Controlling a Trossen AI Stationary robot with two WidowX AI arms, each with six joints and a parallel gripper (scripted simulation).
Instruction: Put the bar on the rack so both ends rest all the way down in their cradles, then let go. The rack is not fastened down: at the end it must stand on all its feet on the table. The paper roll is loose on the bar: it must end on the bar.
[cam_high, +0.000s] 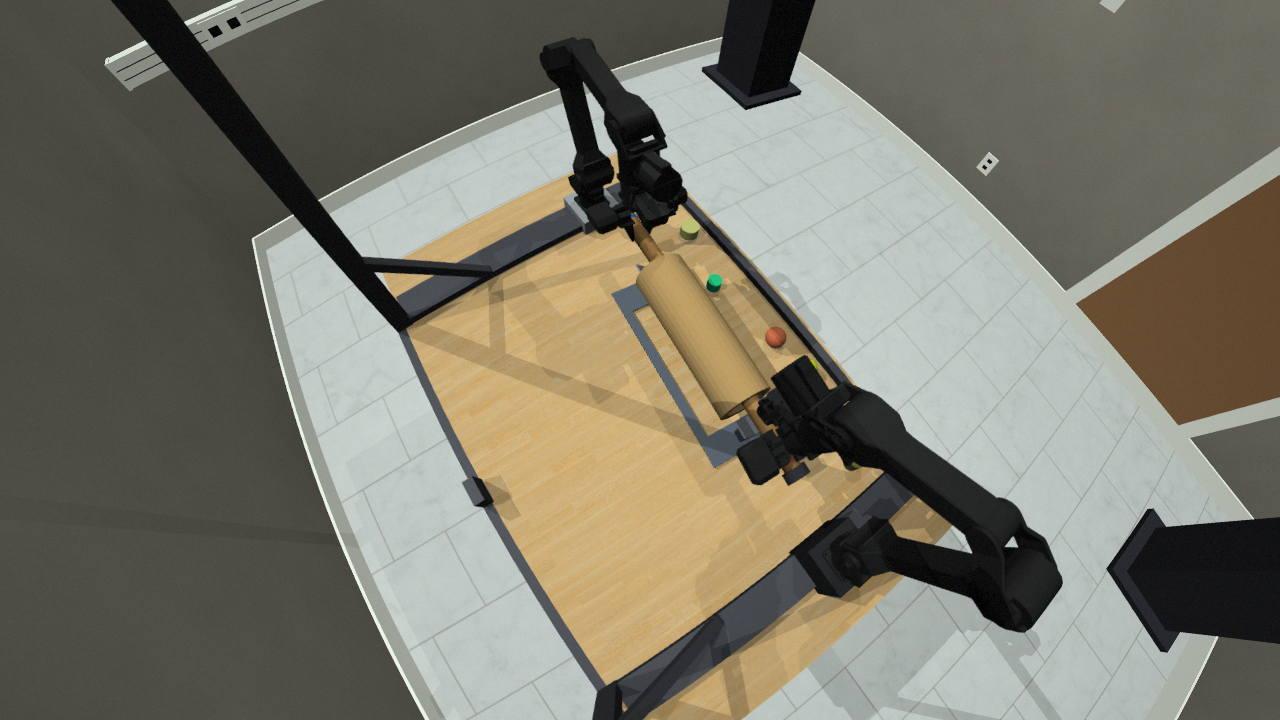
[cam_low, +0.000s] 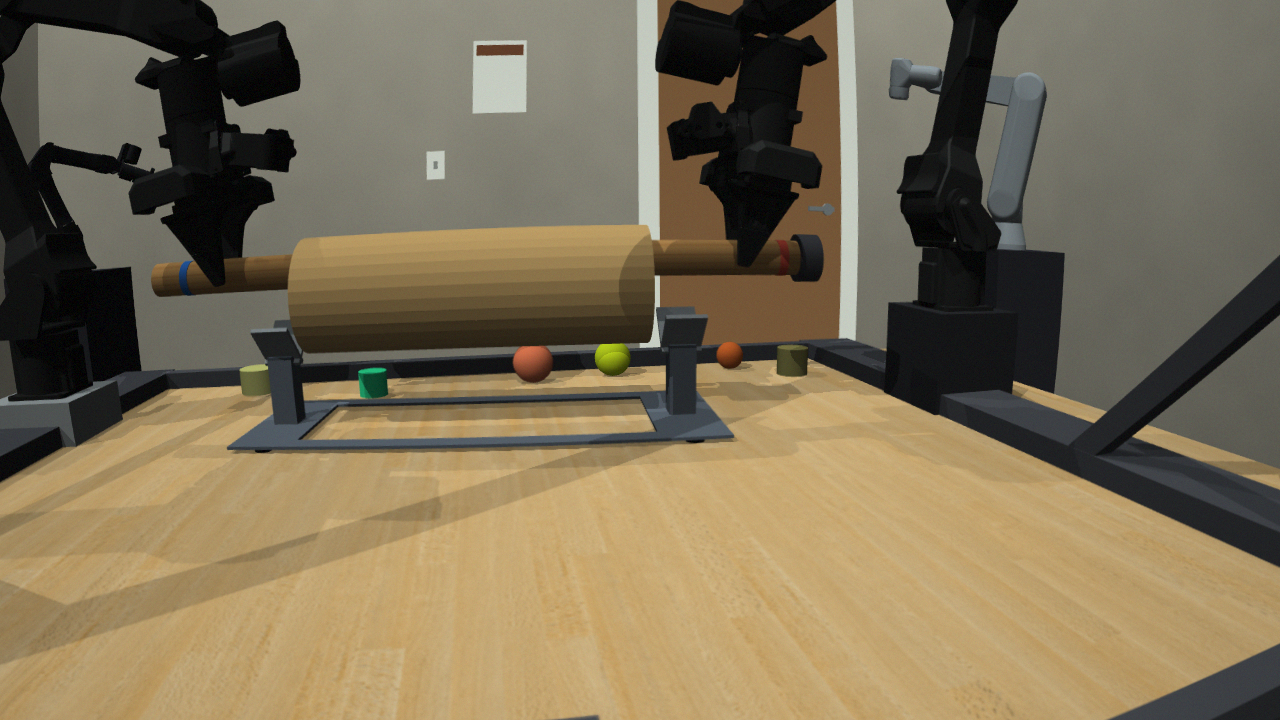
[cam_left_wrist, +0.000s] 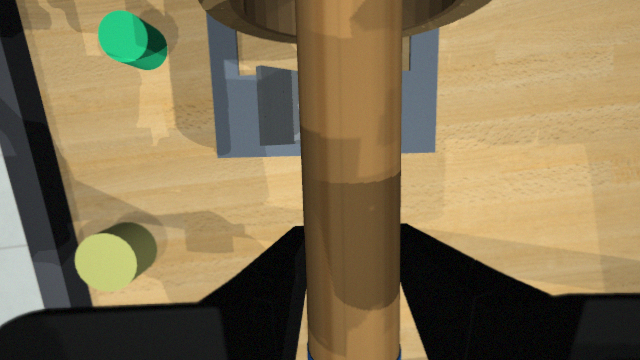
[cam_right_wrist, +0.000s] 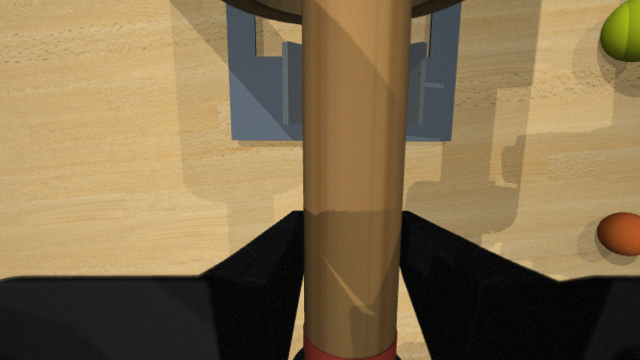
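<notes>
Wood bar (cam_high: 649, 244) (cam_low: 698, 257) (cam_left_wrist: 351, 150) (cam_right_wrist: 354, 150), faceted tan roll (cam_high: 702, 335) (cam_low: 474, 286), flat-framed rack (cam_high: 666, 367) (cam_low: 501, 442) (cam_left_wrist: 420, 100) (cam_right_wrist: 442, 90)

Around one blue-grey, flat-based rack (cam_high: 664, 367) (cam_low: 483, 442) (cam_left_wrist: 421, 110) (cam_right_wrist: 252, 115) in the exterior view, three round balls: red (cam_high: 775, 336) (cam_low: 531, 363), yellow-green (cam_low: 613, 359) (cam_right_wrist: 622, 32), orange (cam_low: 729, 355) (cam_right_wrist: 620, 234), between one and three o'clock; three short cylinders: pale yellow (cam_high: 689, 230) (cam_low: 255, 380) (cam_left_wrist: 106, 262), bright green (cam_high: 714, 282) (cam_low: 373, 383) (cam_left_wrist: 123, 36), between nine and ten, dark olive (cam_low: 792, 360) near three.

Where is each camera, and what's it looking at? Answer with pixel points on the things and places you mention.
Top: high up, looking down at the table (cam_high: 537, 429); both arms show.
Exterior: low by the table, facing the rack (cam_low: 483, 442); both arms show.
Left wrist: on the left arm, looking along its tool (cam_left_wrist: 352, 260); fingers show.
Right wrist: same, right tool (cam_right_wrist: 352, 250).
Both wrists share the bar (cam_left_wrist: 350, 150) (cam_right_wrist: 355, 150).
</notes>
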